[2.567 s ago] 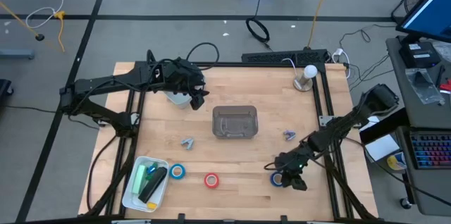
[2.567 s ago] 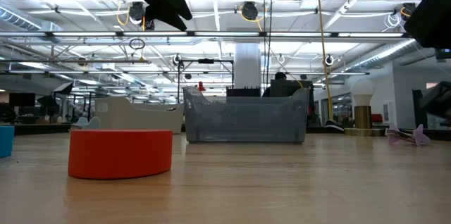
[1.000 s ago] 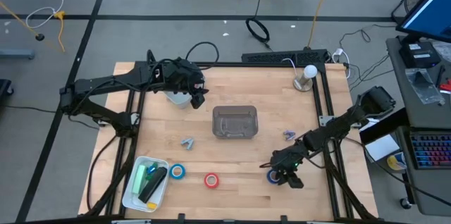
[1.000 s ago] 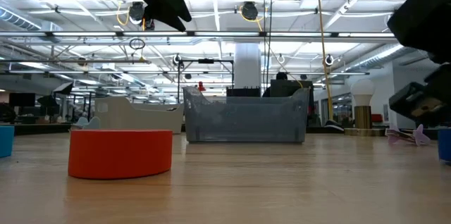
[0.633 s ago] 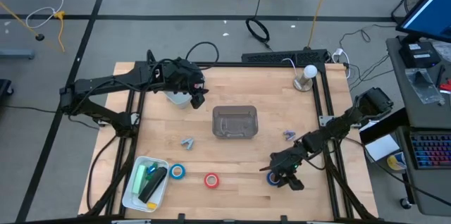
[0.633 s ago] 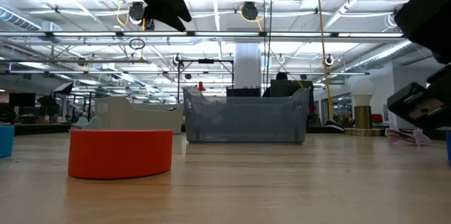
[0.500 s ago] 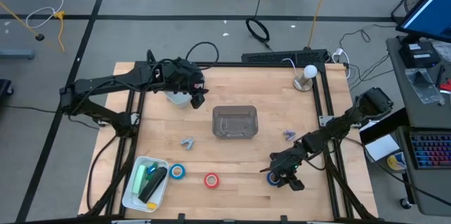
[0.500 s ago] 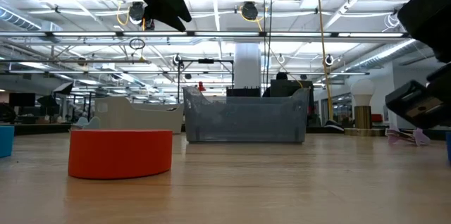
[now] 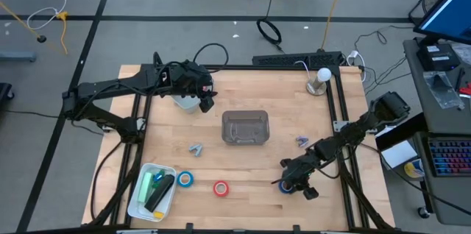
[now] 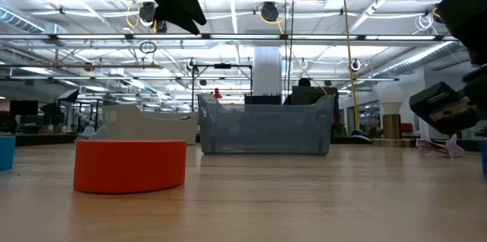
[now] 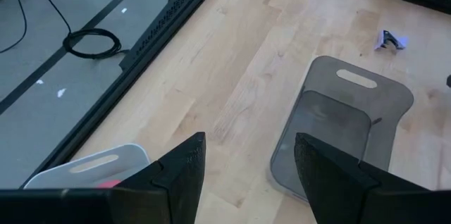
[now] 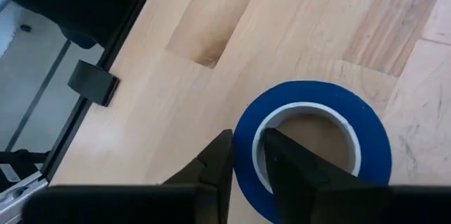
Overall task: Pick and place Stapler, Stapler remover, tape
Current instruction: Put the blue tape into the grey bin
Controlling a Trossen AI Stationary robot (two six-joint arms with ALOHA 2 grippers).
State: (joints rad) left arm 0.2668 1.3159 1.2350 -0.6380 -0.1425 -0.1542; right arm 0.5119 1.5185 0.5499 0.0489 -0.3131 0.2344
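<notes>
Right gripper (image 12: 243,160) pinches the wall of the flat-lying blue tape roll (image 12: 310,146) directly beneath it, one finger inside the core; left gripper (image 11: 246,175) hangs open, well apart.

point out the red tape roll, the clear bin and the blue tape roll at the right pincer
red tape roll (image 10: 129,165), low view, its outer side wall
clear bin (image 9: 245,114), high view, its rim
blue tape roll (image 12: 366,129), right wrist view, its blue top face
</notes>
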